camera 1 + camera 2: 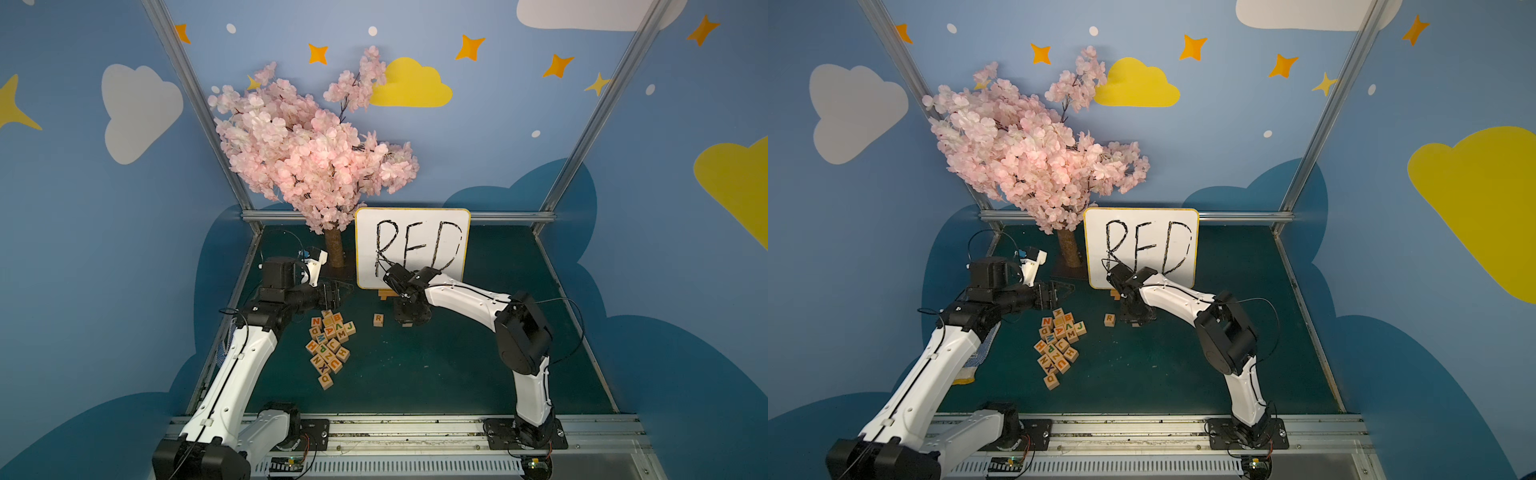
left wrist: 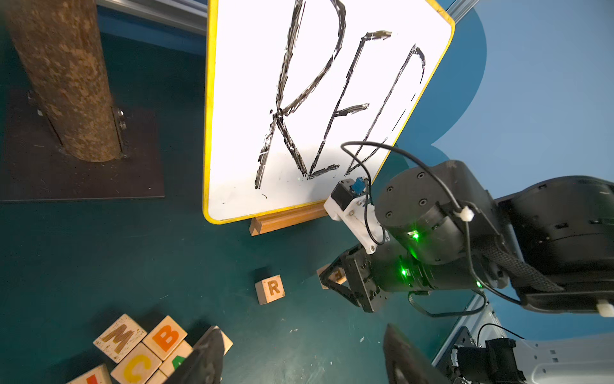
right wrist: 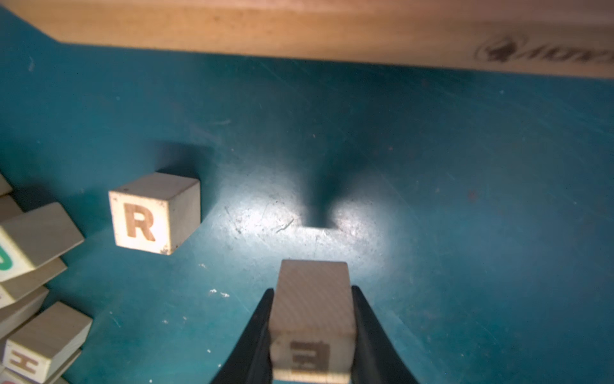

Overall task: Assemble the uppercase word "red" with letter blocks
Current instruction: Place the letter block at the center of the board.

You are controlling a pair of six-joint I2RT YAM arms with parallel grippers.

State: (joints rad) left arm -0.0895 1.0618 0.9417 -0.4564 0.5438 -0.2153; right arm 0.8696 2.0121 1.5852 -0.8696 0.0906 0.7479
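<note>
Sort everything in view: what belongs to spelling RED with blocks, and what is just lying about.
Belongs to the job:
R block, standing alone
E block, held between the fingers of the right gripper
pile of letter blocks

Just lying about:
blossom tree
board with handwritten RED
wooden stand under that board

board=white yellow-rimmed board [image 1: 411,249], centre back: black handwritten "RED" | cube1=lone light wooden cube [image 1: 378,319], mid-frame: orange "R" | cube2=E-faced light wooden cube [image 3: 312,319], lower centre: "E", upside down | pile=pile of light wooden cubes [image 2: 139,362], lower left: "M", orange "B", yellow "C" | ledge=pale wooden ledge [image 3: 332,30]: stamp at upper right, unreadable
</note>
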